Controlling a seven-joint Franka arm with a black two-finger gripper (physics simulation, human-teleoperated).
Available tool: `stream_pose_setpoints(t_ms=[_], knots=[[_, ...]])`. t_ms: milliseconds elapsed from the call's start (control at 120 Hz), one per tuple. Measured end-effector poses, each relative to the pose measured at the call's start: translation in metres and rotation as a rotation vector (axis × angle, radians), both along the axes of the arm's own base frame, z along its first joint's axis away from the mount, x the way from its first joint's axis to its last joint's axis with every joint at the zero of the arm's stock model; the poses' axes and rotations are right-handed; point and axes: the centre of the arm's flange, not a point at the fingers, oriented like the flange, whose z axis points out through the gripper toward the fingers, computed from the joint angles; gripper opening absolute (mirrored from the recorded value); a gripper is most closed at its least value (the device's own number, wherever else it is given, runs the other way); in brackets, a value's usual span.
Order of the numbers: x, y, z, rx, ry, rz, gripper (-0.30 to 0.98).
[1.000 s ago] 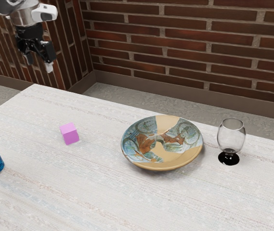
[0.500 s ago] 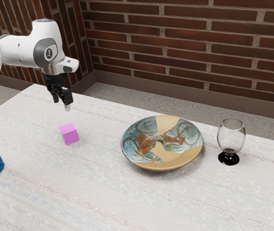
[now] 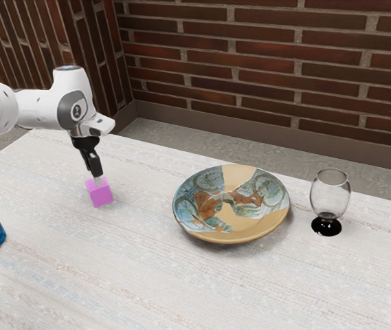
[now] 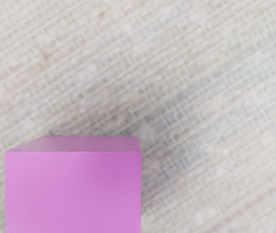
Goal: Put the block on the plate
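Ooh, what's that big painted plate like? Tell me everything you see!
The plate is round and wide, with a raised rim and a patchwork pattern in tan, blue-grey and rusty brown. It looks like glazed pottery. It sits face up on the table between the pink block and the glass, touching only the table.

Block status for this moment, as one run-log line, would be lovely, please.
block: on table, off plate | claw: at block's top | placing: not yet done
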Motion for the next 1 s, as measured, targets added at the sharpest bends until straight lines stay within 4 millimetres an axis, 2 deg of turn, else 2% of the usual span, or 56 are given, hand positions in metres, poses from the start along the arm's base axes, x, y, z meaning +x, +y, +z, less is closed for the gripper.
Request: stream_pose_setpoints(t_ms=[150,525,825,1000], knots=[[0.008,0.008,-0.008,-0.003,-0.028,-0.045,0.69],[0.011,0.028,-0.036,-0.023,-0.039,-0.076,0.69],[0.014,0.026,-0.06,-0.037,-0.029,-0.106,0.69],[0.014,0.029,-0.068,-0.04,-0.03,-0.111,0.68]])
